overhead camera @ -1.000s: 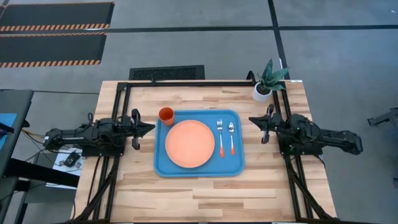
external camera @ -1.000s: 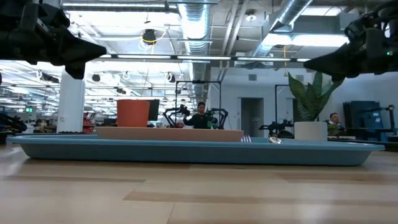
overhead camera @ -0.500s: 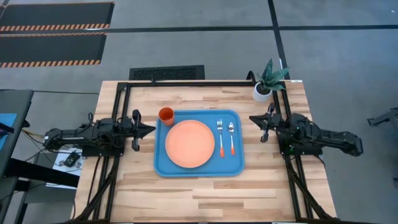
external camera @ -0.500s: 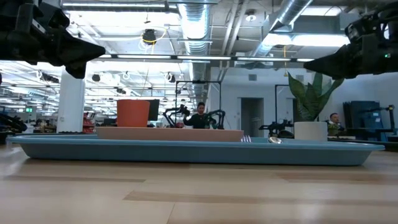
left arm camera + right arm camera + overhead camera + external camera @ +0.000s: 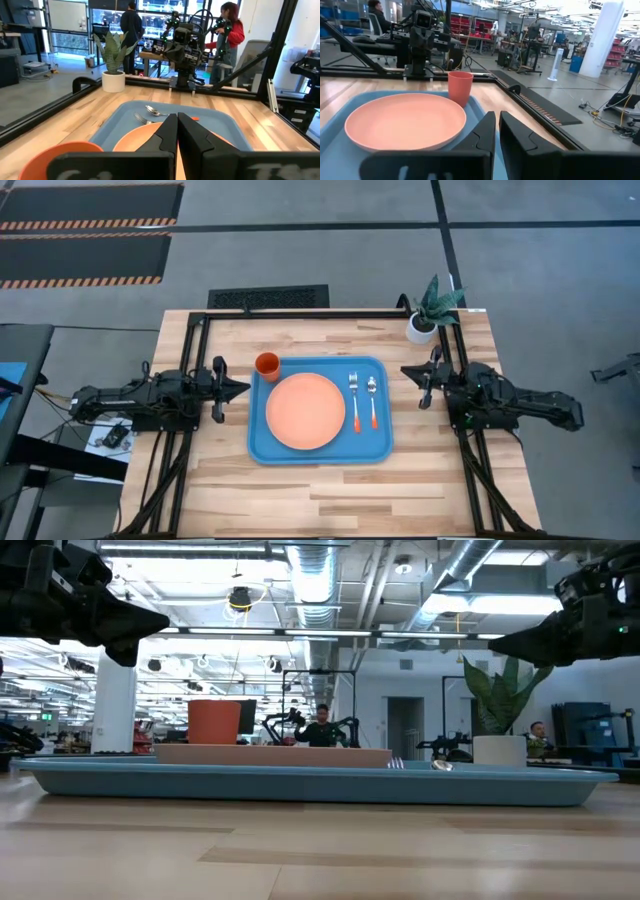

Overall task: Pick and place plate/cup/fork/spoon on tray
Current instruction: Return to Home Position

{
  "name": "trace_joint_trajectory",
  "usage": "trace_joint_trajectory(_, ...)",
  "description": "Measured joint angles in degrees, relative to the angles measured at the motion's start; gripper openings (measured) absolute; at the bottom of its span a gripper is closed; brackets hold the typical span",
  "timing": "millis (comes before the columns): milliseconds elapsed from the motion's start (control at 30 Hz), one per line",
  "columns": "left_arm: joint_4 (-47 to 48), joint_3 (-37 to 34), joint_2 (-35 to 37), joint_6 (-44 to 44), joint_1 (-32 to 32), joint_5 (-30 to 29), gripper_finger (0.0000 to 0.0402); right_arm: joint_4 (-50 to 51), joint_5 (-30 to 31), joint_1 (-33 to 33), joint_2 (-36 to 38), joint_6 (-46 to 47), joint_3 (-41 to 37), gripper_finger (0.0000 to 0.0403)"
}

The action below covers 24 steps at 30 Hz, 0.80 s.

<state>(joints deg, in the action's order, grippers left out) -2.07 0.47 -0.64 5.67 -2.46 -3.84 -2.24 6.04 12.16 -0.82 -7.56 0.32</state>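
the wooden desk (image 5: 330,490) carries a blue tray (image 5: 320,453) at its middle, lying flat with its long sides running left to right. the two dark arms lie low on opposite sides of the tray. the left end effector (image 5: 246,386) sits just off the tray's left rim, pointing in toward it, with its fingers closed together on nothing. the right end effector (image 5: 403,370) sits just off the tray's right rim, pointing back across the tray, and its fingers are slightly open and empty. neither touches the tray or anything on it. the salmon-orange plate (image 5: 305,411) lies flat on the tray, left of centre, nearer the left end effector. a potted plant (image 5: 428,317) in a white pot stands on the desk's far right corner, beyond the right arm. the orange cup (image 5: 267,364) stands upright in the tray's far left corner, just beside the plate's rim and close to the left end effector's tip. the fork (image 5: 354,395) and the spoon (image 5: 372,392) lie side by side on the right part of the tray, heads toward the far edge, the fork next to the plate and the spoon nearer the right end effector.
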Motion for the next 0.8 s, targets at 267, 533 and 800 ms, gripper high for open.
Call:
trace_joint_trajectory(267,0.0,0.0,0.0,0.05,0.0,0.0,0.0,-0.02,0.0,0.0,0.0,0.01,-0.02,0.0048)
trace_joint_trajectory(533,0.0,0.0,0.0,0.11,0.0,0.0,0.0,-0.02,0.0,0.0,0.0,0.03,-0.02,0.0048)
trace_joint_trajectory(800,0.0,0.0,0.0,0.11,0.0,0.0,0.0,-0.04,0.0,-0.02,0.0,0.03,-0.02,0.0048)
